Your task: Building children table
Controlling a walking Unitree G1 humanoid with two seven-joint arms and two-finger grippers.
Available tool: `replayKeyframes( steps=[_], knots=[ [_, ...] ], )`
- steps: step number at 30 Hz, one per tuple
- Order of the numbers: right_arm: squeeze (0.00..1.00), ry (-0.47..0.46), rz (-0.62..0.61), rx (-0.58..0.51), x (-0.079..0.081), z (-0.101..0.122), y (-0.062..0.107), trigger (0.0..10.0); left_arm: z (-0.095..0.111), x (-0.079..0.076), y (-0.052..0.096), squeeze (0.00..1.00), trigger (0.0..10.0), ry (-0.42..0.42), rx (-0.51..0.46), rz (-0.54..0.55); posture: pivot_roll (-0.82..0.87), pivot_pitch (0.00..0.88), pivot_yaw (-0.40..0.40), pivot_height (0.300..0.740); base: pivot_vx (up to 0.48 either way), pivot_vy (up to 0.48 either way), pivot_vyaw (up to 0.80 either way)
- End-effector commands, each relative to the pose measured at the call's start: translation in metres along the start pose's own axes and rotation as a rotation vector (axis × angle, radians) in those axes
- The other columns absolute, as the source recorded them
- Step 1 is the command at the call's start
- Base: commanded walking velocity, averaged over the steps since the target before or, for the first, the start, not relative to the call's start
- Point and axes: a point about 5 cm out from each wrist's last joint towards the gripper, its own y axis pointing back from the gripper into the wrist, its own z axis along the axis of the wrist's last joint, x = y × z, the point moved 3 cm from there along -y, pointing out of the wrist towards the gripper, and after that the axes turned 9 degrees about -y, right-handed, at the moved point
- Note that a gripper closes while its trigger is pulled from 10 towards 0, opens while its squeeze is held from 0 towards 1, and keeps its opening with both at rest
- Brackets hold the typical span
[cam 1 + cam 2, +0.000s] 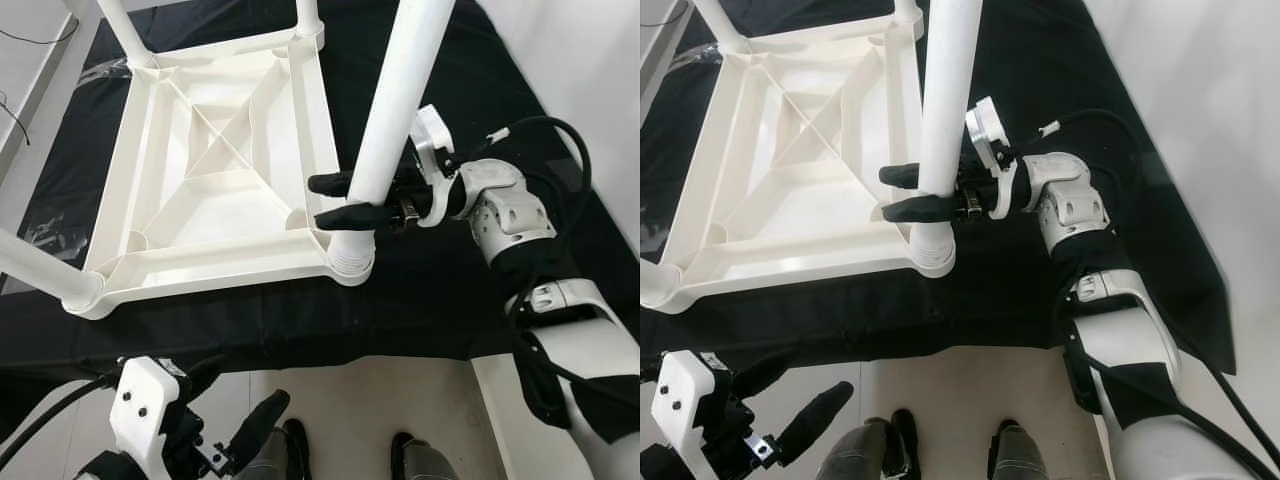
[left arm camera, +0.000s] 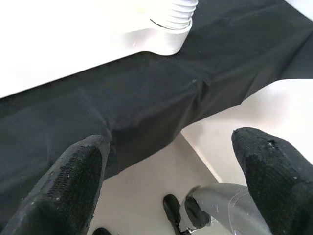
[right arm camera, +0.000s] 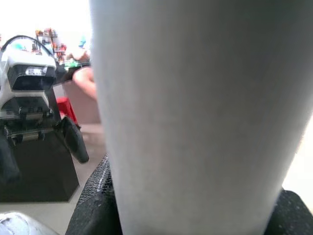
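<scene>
Black cloth (image 1: 440,300) under the flipped table (image 1: 215,180), mid-frame. My right hand (image 1: 335,200) pinches the leg (image 1: 395,110) w/ its long axis upright over the corner socket (image 1: 350,262); left hand (image 2: 166,181) spread, idle lower left.

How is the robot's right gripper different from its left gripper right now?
The right gripper is up over the black cloth, while the left gripper hangs low, below the cloth's edge. The right gripper is shut on the white table leg near its threaded end; the left gripper is open and holds nothing. Both have two long black fingers.
</scene>
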Motion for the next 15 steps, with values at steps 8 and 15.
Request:
replayKeyframes(
  steps=[8,15],
  knots=[
    [0.00,0.035,0.104,0.306,0.024,-0.053,-0.011,4.0,0.000,0.003,-0.001,0.00,10.0,0.003,-0.025,0.023,0.08,0.389,0.089,0.740,0.000,0.000,0.00],
    [0.00,0.035,0.124,0.375,0.025,-0.055,-0.008,10.0,0.000,0.002,-0.002,0.00,10.0,0.007,-0.029,0.019,0.08,0.394,0.082,0.740,0.000,0.000,0.00]
  ],
)
